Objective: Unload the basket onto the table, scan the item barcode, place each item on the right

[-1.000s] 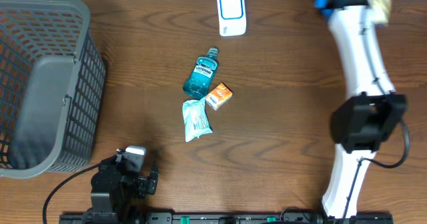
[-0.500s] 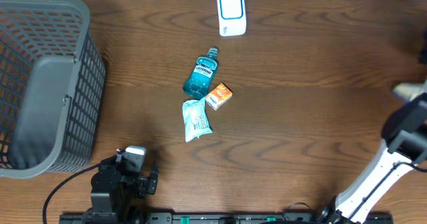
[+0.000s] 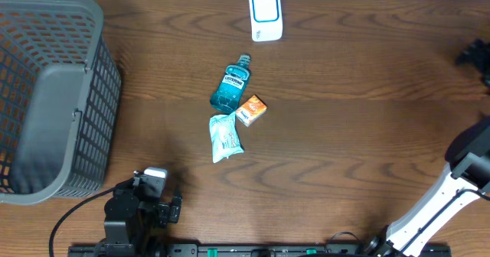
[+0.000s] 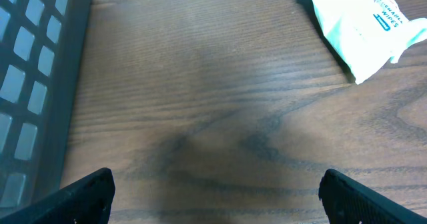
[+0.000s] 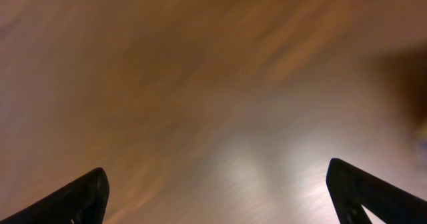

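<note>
At the far left a grey mesh basket [image 3: 46, 96] stood on the wooden table [image 3: 344, 96]. Just to its right, at the near edge, the left arm [image 3: 126, 215] sat folded low over its base, its left gripper [image 4: 213, 197] aimed toward the middle of the table. Its wrist camera showed the jaws spread wide over bare wood, with the basket wall on one side and a corner of the pouch ahead. The three items lay close together near the middle, well apart from both arms. The pale green pouch [image 3: 225, 137] lay flat nearest the front, its long axis running roughly from front to back. Behind it the blue mouthwash bottle [image 3: 232, 85] lay on its side, label up. Its long axis ran almost front to back, and its cap pointed to the far edge, leaning slightly right. The small orange box [image 3: 251, 109] rested just beside the bottle's base, set on a diagonal. The white and blue scanner [image 3: 266, 14] lay at the far edge, a little right of the bottle. At the right border the right arm [image 3: 429, 211] rose from the near edge and bent out of the overhead view. The right gripper [image 5: 217, 197] had its jaws spread wide over blurred wood, holding nothing.
</note>
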